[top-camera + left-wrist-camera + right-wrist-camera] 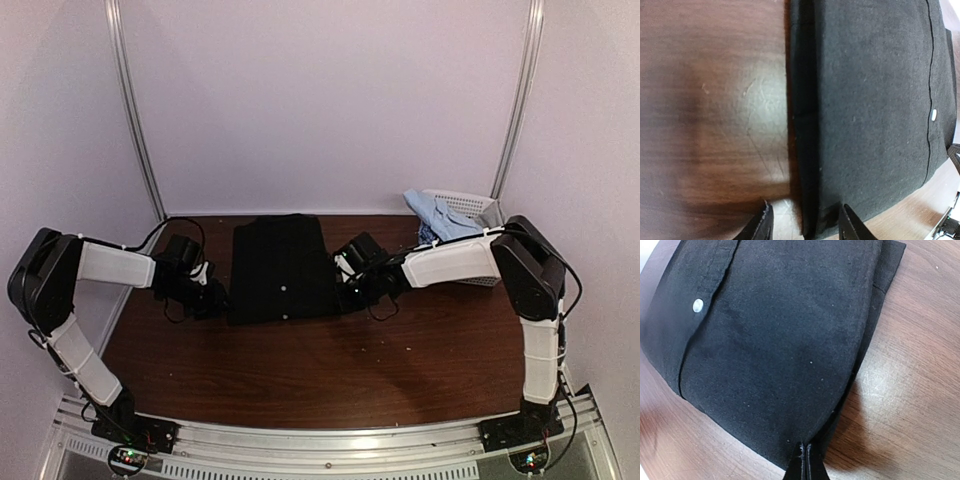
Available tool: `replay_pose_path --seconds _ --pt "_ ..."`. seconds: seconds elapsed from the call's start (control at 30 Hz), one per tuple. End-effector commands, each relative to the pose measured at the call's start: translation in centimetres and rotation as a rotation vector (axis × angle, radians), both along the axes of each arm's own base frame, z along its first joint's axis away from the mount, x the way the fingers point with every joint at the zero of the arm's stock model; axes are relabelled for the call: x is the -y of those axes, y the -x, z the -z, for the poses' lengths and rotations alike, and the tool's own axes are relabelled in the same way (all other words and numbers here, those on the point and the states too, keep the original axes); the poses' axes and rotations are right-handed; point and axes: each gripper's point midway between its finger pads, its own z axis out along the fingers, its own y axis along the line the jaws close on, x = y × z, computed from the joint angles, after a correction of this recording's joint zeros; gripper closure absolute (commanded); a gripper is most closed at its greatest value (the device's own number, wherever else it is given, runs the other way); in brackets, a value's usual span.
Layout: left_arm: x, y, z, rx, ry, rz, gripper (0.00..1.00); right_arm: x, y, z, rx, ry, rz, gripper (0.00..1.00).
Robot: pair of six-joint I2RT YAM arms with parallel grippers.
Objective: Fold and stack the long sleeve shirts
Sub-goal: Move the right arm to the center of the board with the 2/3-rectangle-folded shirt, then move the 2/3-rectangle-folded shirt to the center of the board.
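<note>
At mid-table, toward the far edge, one plain black collared cloth shirt [280, 268] lies folded flat on the dark brown wooden table [330, 365]. Two arms reach inward low, one at each side. The left gripper [805, 226] stands parted astride the shirt's left edge. The right gripper [806, 464] is pinched closed on its right edge. One pale blue shirt [440, 218] drapes over one white plastic lattice basket [468, 205] in the far right corner. Bare wood spans the near half.
</note>
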Motion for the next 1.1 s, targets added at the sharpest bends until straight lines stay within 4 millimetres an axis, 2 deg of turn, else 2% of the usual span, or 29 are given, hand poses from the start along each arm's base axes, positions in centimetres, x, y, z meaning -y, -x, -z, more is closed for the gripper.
replay_pose_path --seconds 0.0,0.2,0.43,0.6,0.83,1.07 --pt "0.5 0.7 -0.4 0.011 0.024 0.002 0.55 0.2 -0.1 0.0 0.013 0.007 0.018 0.98" --pt "1.1 1.7 -0.1 -0.007 0.032 0.015 0.55 0.7 0.6 0.7 -0.002 0.019 0.022 0.91" --pt "1.6 2.3 0.3 -0.02 0.028 0.02 0.56 0.8 1.4 1.5 -0.016 0.028 0.017 0.87" --pt "1.9 2.7 0.7 -0.036 0.026 0.024 0.6 1.0 1.4 0.7 -0.009 0.021 0.027 0.82" --pt "1.1 3.3 0.9 -0.051 -0.009 0.004 0.62 0.1 1.3 -0.6 -0.014 -0.039 0.027 0.77" --pt "1.4 3.9 1.3 -0.067 -0.015 0.02 0.63 -0.2 1.5 0.4 -0.04 -0.046 0.025 0.76"
